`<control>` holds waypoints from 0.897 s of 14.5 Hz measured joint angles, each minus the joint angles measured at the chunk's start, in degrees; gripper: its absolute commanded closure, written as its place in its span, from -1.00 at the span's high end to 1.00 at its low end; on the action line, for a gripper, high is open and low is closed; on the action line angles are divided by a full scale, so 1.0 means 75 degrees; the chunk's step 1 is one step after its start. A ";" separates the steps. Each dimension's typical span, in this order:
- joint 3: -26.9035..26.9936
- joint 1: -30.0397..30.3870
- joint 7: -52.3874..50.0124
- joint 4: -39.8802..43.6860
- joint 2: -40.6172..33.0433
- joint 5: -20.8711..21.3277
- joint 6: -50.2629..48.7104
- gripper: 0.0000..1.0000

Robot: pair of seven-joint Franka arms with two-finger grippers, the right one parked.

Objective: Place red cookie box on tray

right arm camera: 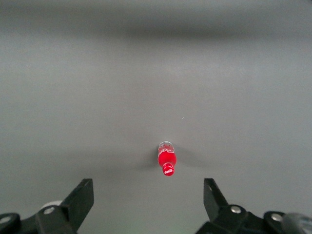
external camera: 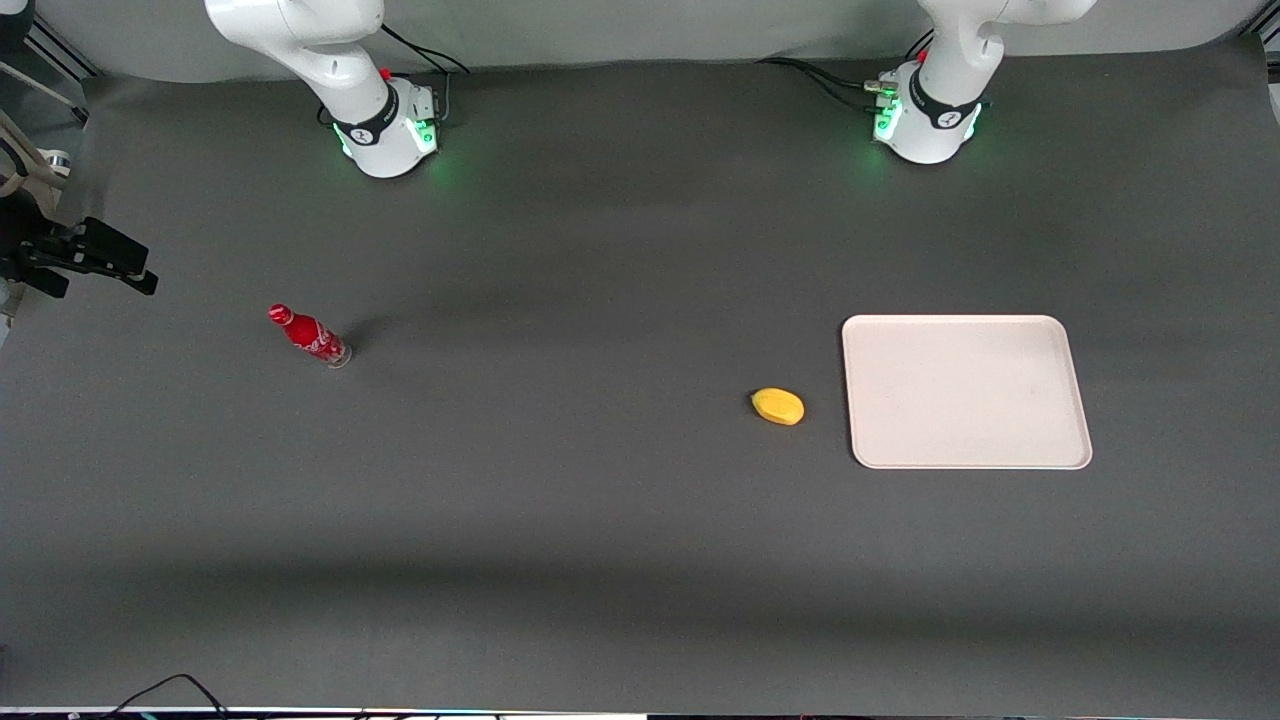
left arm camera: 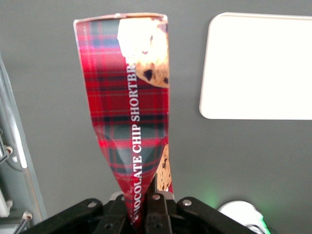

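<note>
While the tray [external camera: 966, 391] lay bare near the mango [external camera: 778, 406], we carried the box [left arm camera: 129, 112] high above the table, our gripper [left arm camera: 148, 207] clamped on one end so it hung clear for the drop

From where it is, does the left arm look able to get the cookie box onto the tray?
Probably yes. The gripper holds the cookie box up off the table, the tray lies bare close by, and nothing stands between them.

Dark grey surface [external camera: 600, 520] carrying cream tray [external camera: 965, 392] toward the working arm's end, yellow fruit [external camera: 778, 406] just beside it, red bottle [external camera: 308, 335] standing toward the parked arm's end.
</note>
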 measured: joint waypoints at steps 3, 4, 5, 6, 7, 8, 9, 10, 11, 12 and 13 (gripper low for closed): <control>-0.1000 -0.0181 -0.1458 0.1270 -0.0031 0.0334 -0.1232 -1.00; -0.1405 -0.0218 -0.1877 0.1464 -0.0040 0.0426 -0.1446 -1.00; -0.1813 -0.0237 -0.2171 0.1524 -0.0045 0.0517 -0.1525 -1.00; -0.2222 -0.0240 -0.2344 0.1486 -0.0035 0.0676 -0.1526 -1.00; -0.2619 -0.0224 -0.2404 0.1369 -0.0004 0.0896 -0.1463 -1.00; -0.2999 -0.0210 -0.2431 0.1140 0.0033 0.1124 -0.1262 -1.00; -0.3304 -0.0208 -0.2468 0.0808 0.0082 0.1283 -0.0924 -1.00; -0.3485 -0.0208 -0.2488 0.0419 0.0143 0.1345 -0.0512 -1.00; -0.3563 -0.0200 -0.2488 -0.0043 0.0204 0.1351 -0.0005 -1.00; -0.3583 -0.0180 -0.2488 -0.0553 0.0250 0.1349 0.0583 -1.00; -0.3588 -0.0142 -0.2484 -0.1137 0.0283 0.1341 0.1283 -1.00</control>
